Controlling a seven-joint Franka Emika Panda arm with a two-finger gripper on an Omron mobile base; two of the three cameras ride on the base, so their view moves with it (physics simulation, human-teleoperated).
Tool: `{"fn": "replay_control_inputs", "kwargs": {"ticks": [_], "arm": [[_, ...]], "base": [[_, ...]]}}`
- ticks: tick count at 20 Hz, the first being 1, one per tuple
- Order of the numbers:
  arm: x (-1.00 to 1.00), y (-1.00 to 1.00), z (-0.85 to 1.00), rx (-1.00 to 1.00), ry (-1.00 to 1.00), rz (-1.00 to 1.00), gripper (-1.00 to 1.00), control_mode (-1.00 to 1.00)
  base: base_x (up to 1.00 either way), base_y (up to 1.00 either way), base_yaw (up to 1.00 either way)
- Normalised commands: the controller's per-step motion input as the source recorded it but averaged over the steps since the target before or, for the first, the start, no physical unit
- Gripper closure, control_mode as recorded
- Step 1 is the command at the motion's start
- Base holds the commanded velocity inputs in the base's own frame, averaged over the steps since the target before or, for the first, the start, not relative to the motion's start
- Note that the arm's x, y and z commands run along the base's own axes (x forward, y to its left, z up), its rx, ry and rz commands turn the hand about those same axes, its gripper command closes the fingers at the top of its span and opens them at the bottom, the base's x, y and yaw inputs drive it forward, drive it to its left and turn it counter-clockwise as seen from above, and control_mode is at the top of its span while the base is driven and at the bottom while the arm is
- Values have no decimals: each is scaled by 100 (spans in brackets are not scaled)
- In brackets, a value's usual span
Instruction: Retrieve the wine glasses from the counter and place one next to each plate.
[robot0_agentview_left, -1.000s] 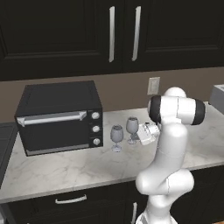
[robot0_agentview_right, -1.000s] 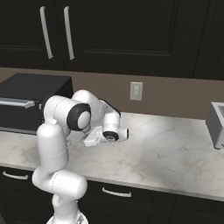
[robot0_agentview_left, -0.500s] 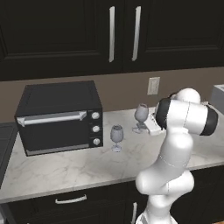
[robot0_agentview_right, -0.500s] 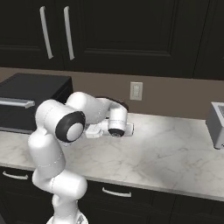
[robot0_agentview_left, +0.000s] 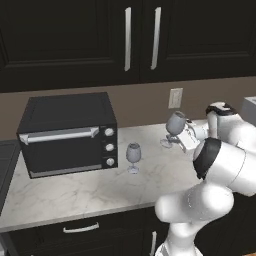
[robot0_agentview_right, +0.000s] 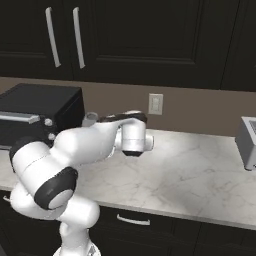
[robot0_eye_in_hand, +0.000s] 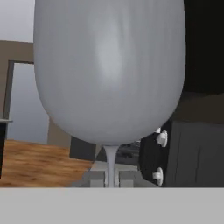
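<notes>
We are gripping one small grey see-through stemmed wine glass (robot0_agentview_left: 175, 123) by its thin stem, the gripper (robot0_agentview_left: 184, 140) closed on it. In the left base view the glass is hanging clear above the white-grey marbled table (robot0_agentview_left: 75, 187), its bowl leaning away from the black toaster oven (robot0_agentview_left: 67, 132). In the hand view its rounded bowl (robot0_eye_in_hand: 109, 65) is rising directly above the fingertips (robot0_eye_in_hand: 97, 178). The second grey stemmed glass (robot0_agentview_left: 133, 157) is standing upright on the table, just beside the oven's front corner.
</notes>
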Motion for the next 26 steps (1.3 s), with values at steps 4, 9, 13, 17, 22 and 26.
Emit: {"fn": "replay_control_inputs", "kwargs": {"ticks": [4,9,13,17,22,26], "arm": [[-91,0,71,0,-17,2,100,-100],[-89,0,51,0,-10,0,100,-100],[-88,0,28,1,-3,0,100,-100],[-67,0,41,2,0,0,100,-100],[-53,0,37,2,0,0,100,-100],[-47,0,37,0,0,0,100,-100]], "base": [[0,0,0],[0,0,0],[0,0,0],[0,0,0],[0,0,0],[0,0,0]]}}
